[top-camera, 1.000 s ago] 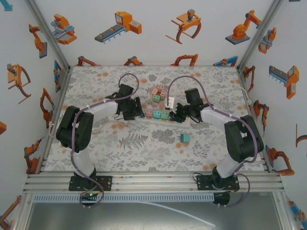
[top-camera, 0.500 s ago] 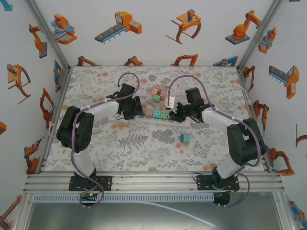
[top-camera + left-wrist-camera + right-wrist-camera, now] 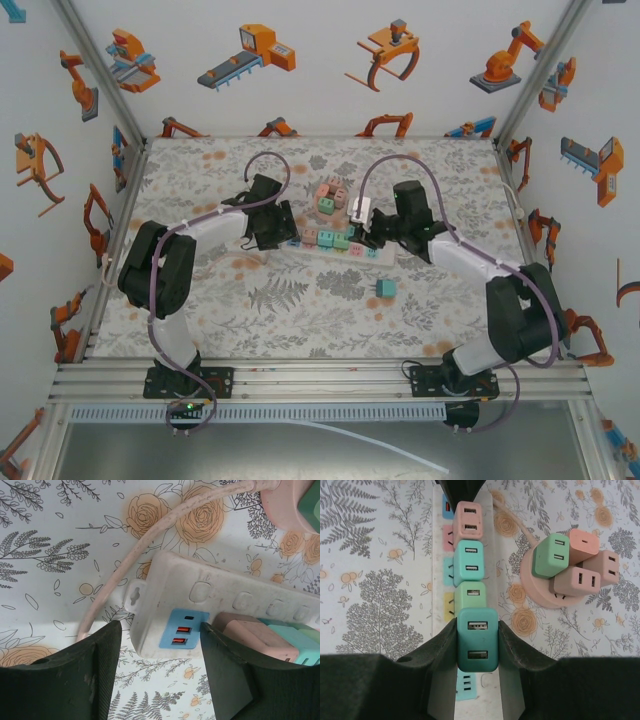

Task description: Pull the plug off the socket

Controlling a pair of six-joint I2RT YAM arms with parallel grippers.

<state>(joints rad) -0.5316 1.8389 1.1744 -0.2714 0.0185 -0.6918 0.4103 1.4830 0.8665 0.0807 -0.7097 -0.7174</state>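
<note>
Between the fingers of your right gripper (image 3: 477, 632) sits the teal plug (image 3: 477, 652), clamped on both of its long sides, with its two USB ports facing the wrist camera. It is off the white power strip (image 3: 440, 580), held in the air past the near end of a row of a green plug (image 3: 470, 596), another teal one and a pink one. The plug's long axis lies along the strip, and the fingers close across that axis, so the grip looks square.

Your left gripper (image 3: 160, 630) is at the strip's far, cord end. Its fingers are apart and straddle that end, one close against the blue USB panel and the other just clear of the strip's side. That leaves the strip bracketed rather than pinched.

Keep lifting straight off the strip's face, not along it, or the neighbouring green plug may catch. A round pink hub (image 3: 540, 597) carrying more plugs sits just beside the strip, and one loose teal plug (image 3: 385, 288) lies apart on the table (image 3: 200, 300).
</note>
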